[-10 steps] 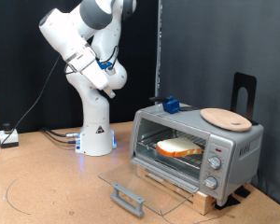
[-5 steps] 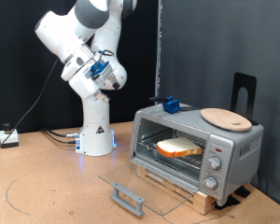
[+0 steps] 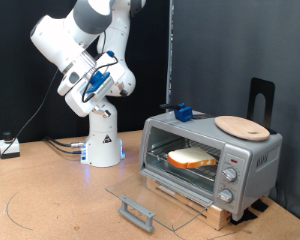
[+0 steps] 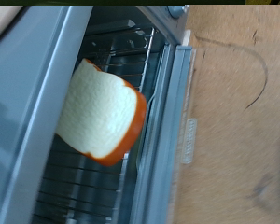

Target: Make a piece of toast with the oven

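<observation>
The silver-grey toaster oven (image 3: 248, 158) stands on the exterior view's right, with its glass door (image 3: 155, 195) swung down flat in front. The piece of toast (image 3: 192, 157) lies on the wire rack inside; in the wrist view the toast (image 4: 103, 110) shows as a pale slice with an orange-brown crust on the rack (image 4: 93, 187). My gripper (image 3: 93, 84) is high up on the exterior view's left, well away from the oven, with nothing seen between its fingers. The fingers do not show in the wrist view.
A round light-wood plate (image 3: 242, 126) and a small blue object (image 3: 182, 113) sit on the oven's top. A black stand (image 3: 260, 95) rises behind it. The oven rests on a slatted wooden base (image 3: 212, 207). The robot's white base (image 3: 102, 145) stands at the back.
The arm's hand has turned, but has barely shifted from its place. The toast, oven door and plate have not moved.
</observation>
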`<move>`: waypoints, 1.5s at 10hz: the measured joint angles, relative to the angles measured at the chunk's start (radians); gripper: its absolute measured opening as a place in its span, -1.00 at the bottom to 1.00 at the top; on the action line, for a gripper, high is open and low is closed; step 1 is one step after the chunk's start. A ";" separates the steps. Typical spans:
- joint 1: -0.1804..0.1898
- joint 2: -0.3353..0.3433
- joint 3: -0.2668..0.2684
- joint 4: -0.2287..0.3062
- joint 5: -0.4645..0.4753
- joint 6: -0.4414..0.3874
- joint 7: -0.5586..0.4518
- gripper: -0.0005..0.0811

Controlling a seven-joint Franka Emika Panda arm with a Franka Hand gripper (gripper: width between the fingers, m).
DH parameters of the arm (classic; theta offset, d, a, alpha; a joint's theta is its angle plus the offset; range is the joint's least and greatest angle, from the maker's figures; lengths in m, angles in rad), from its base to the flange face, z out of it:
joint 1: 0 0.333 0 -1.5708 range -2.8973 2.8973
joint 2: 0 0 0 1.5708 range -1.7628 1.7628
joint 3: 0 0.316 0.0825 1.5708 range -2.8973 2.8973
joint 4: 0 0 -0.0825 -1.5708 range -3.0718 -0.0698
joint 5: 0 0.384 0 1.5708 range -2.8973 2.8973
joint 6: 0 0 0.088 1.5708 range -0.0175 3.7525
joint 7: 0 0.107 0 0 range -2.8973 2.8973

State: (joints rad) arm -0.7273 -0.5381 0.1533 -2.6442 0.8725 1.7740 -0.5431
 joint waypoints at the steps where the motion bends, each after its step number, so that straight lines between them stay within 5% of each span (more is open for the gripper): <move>1: -0.005 0.045 0.002 0.019 -0.030 -0.018 0.073 0.99; 5: -0.010 0.262 0.005 0.128 -0.130 -0.025 0.126 0.99; 9: -0.019 0.299 -0.011 0.133 -0.148 -0.035 0.126 0.99; 15: -0.065 0.519 -0.054 0.257 -0.290 -0.027 0.079 0.99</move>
State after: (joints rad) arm -0.7924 -0.0190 0.0993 -2.3873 0.5829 1.7473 -0.4645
